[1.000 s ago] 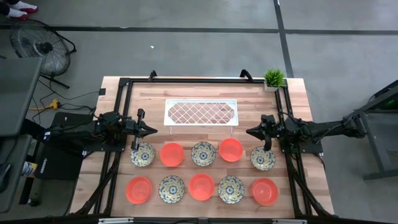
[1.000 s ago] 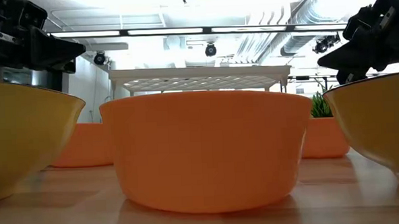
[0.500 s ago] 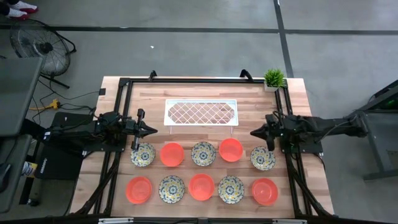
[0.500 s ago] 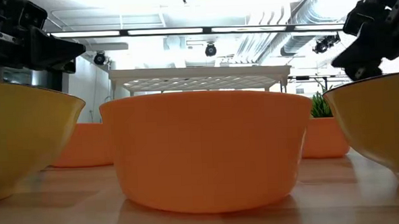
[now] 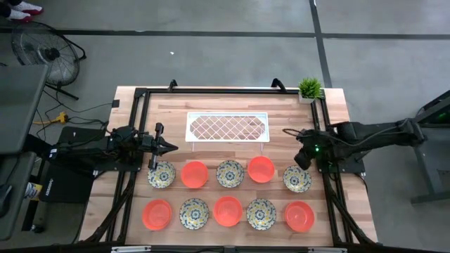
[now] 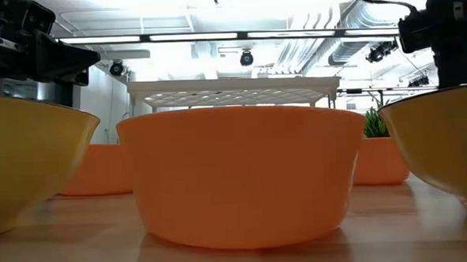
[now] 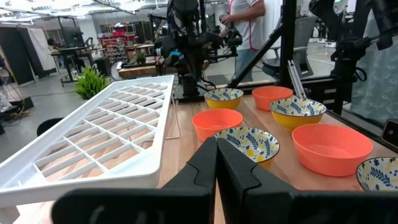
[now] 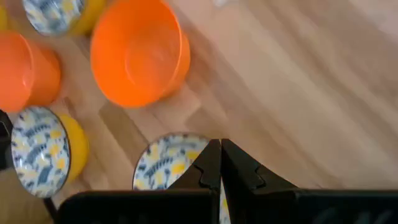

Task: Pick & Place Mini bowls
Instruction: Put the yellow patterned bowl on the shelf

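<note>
Ten mini bowls stand in two rows on the wooden table, orange-red and floral alternating. The far row runs from a floral bowl to another floral bowl; the near row runs from an orange bowl to an orange bowl. My left gripper is shut and hovers level, just beyond the far row's left floral bowl. My right gripper is shut and points down over the far row's right floral bowl, next to an orange bowl. Neither gripper touches a bowl.
A white lattice-bottomed tray stands on short legs beyond the bowls, in the table's middle. A small potted plant sits at the far right corner. Black frame rails run along the table edges. A person stands in the room beyond.
My right gripper has drawn back toward the table's right edge and tipped from level to pointing down, ending over the far row's right floral bowl. Its fingers have stayed shut. The left arm and all bowls have kept still.
</note>
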Robot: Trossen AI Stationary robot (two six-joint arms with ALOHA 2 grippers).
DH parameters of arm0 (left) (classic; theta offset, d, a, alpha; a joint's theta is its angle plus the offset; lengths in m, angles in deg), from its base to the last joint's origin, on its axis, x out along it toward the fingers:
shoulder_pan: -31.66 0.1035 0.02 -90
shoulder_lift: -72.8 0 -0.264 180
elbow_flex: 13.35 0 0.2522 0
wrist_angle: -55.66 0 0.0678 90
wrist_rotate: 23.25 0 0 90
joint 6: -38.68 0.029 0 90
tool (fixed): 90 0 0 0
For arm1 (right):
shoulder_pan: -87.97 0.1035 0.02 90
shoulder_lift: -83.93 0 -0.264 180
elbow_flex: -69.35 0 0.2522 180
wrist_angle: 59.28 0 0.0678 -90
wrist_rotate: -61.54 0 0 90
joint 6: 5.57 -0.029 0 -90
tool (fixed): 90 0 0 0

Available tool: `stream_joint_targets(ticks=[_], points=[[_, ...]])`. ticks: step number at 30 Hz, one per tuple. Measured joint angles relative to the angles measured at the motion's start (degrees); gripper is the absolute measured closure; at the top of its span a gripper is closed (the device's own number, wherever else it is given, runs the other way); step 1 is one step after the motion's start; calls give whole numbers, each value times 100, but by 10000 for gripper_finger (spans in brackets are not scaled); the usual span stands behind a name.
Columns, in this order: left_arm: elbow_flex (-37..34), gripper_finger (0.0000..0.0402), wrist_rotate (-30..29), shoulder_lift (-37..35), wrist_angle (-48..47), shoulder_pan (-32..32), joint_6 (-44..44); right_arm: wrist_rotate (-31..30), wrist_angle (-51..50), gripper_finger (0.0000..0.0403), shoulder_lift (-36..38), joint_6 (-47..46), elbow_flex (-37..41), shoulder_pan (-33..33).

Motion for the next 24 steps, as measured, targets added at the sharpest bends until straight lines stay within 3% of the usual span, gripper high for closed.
stream_joint_targets(ticks=[8, 24], points=[[0, 401, -1, -1, 1, 0, -1, 878, -33, 402, -904, 1034, -209, 262], [1, 401, 1, 0, -1, -1, -1, 714, -67, 401, -1529, 2881, -338, 482]])
